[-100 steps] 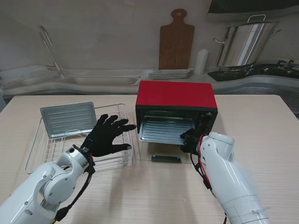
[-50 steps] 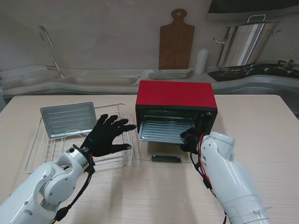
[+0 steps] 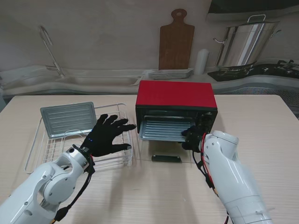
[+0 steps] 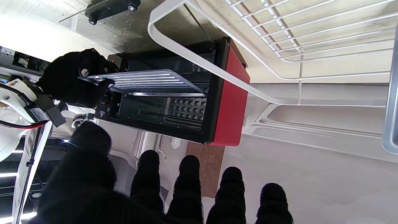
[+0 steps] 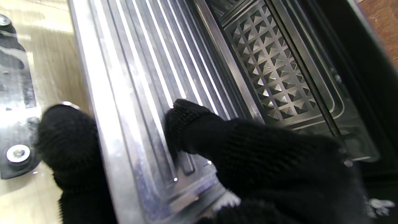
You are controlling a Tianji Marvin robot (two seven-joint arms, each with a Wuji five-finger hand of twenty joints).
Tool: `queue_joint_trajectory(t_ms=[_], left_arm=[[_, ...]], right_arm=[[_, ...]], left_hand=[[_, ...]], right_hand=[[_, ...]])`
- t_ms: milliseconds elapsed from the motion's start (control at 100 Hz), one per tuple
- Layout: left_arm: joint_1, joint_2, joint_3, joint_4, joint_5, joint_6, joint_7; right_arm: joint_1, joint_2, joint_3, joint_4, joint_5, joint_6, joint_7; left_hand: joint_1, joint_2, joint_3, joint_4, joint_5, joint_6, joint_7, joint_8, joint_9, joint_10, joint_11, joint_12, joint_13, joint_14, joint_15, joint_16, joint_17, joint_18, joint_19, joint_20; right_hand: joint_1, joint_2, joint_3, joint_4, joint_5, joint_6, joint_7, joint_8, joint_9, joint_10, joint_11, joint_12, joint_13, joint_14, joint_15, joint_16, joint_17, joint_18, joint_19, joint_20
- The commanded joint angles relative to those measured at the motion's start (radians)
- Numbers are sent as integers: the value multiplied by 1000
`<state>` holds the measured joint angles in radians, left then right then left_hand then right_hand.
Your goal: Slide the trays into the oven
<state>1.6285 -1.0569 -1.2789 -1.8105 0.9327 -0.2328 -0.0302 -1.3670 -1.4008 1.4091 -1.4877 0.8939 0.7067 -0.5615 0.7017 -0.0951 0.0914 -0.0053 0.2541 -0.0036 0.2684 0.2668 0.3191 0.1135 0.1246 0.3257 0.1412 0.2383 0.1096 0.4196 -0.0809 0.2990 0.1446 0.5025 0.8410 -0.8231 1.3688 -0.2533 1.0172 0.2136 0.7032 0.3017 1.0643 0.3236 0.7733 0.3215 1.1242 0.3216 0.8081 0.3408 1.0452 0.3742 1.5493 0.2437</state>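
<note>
A red oven (image 3: pixel 176 94) with a glossy, boxy shell and a black front stands on the pale wood-grain counter (image 3: pixel 261 135), its glass door (image 3: pixel 166 157) folded flat toward me with a black bar handle on it. A ribbed metal tray (image 3: pixel 161 129), dull silver with long parallel grooves, sits partway into the oven mouth, its near edge jutting out over the door. The right hand (image 3: pixel 191 137), in a black knit glove, is clamped on that tray's near right corner: in the right wrist view the thumb (image 5: pixel 67 140) presses one face of the rim while a finger (image 5: pixel 186 121) lies on the grooved face. Behind the tray, the oven's inner wall shows a studded, diamond-embossed panel (image 5: pixel 273 77).

To the left a white wire rack (image 3: pixel 56 144) with rounded corners rests on the counter, and a second ribbed tray (image 3: pixel 68 119) leans tilted in its far end. The left hand (image 3: pixel 106 135), also gloved in black, hovers over the rack's right side with fingers spread wide and nothing in it.

The right forearm's white casing leaves the right hand in sight in the stand view, but the tray's far end is lost inside the dark oven. The oven's control knobs are too small to make out.
</note>
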Motion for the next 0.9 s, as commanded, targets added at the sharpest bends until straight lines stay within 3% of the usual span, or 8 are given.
queue_joint_trajectory(t_ms=[0,610,890], left_arm=[[8,-3,-3,-12,1,3,-15],[6,-4,0,-11,0,7,-13],[8,-4,-1,-11,0,10,-14]], right_arm=[[-3,-2,3,-8,-10,1,23],[-5,-4,10,2,10,24,26],[-7,-3,-1,1,4,2,21]], left_hand=[[16,46,-32,21,-24,-18,3,14,-34,-8,0,-13,-38,-23,-19,-14,-13,-21,-50,-13],[15,46,-33,21,-24,-18,3,15,-34,-7,0,-13,-38,-24,-19,-14,-13,-21,-50,-13],[16,46,-33,21,-23,-19,3,15,-33,-7,0,-13,-38,-24,-19,-14,-13,-22,-50,-14]], right_hand=[[75,26,92,-1,17,-98,49,4,13,26,31,11,95,52,96,37,50,-118,57,20],[77,24,93,-5,20,-99,57,7,12,27,53,9,96,54,126,55,56,-128,68,54],[77,31,88,-9,30,-118,76,23,10,14,58,10,87,49,126,57,53,-134,56,54]])
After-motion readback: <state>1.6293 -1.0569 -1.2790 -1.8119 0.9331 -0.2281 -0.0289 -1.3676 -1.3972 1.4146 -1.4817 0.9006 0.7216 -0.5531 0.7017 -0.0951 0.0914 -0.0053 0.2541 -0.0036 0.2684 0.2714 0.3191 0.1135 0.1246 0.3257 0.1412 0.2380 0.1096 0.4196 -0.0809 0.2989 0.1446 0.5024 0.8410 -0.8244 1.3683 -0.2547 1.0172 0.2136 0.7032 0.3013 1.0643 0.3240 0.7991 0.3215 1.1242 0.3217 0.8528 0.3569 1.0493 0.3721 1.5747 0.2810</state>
